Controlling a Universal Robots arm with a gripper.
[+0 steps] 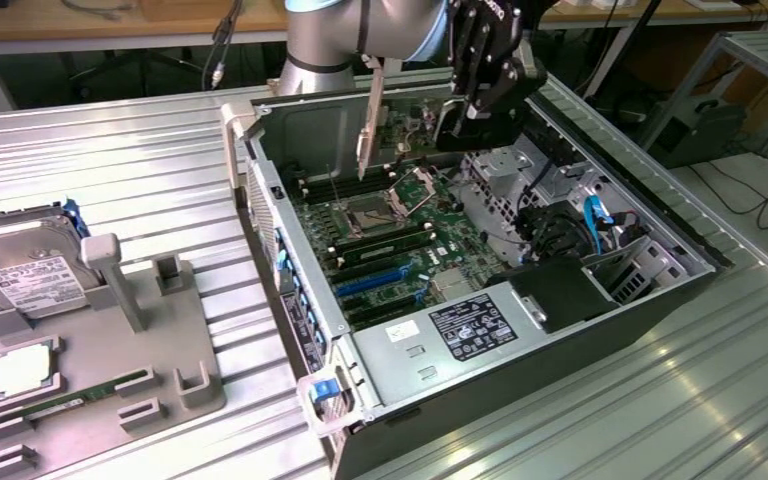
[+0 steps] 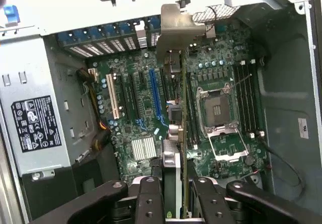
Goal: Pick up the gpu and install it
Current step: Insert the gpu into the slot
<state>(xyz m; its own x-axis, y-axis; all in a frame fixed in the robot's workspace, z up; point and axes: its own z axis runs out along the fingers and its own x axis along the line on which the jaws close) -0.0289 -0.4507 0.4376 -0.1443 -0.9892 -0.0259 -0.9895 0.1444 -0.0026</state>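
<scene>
Nearest in the exterior view, a grey holder (image 1: 157, 330) sits on the ribbed metal table (image 1: 117, 170) at the exterior view's left. It carries a silver hard drive (image 1: 31, 280) with a white label and, closer to the front, a narrow green memory stick (image 1: 75, 399). Just beside the holder lies the open computer case (image 1: 491, 410), on its side with the open face upward. The power supply (image 1: 471, 330) fills its near end, and beyond that the green motherboard (image 1: 398, 250) carries blue slots and a bare CPU socket (image 1: 364, 212). Farther back, the arm (image 1: 344, 30) comes down from the top of the exterior view. Its black gripper (image 1: 462, 125) tilts downward over the far part of the case. The gpu (image 1: 373, 120) is in the gripper, hanging above the board, and it appears to be seated in no slot. Its silvery end bracket stands nearly upright, with the lower tip pointing toward the socket area. In the wrist view the fingers (image 2: 150, 199) are clamped on either side of the card. The card runs edge-on away from the gripper (image 2: 178, 196) as a thin line between the expansion slots and the CPU socket (image 2: 216, 108), ending at the bracket (image 2: 176, 32) near the case's rear wall.
</scene>
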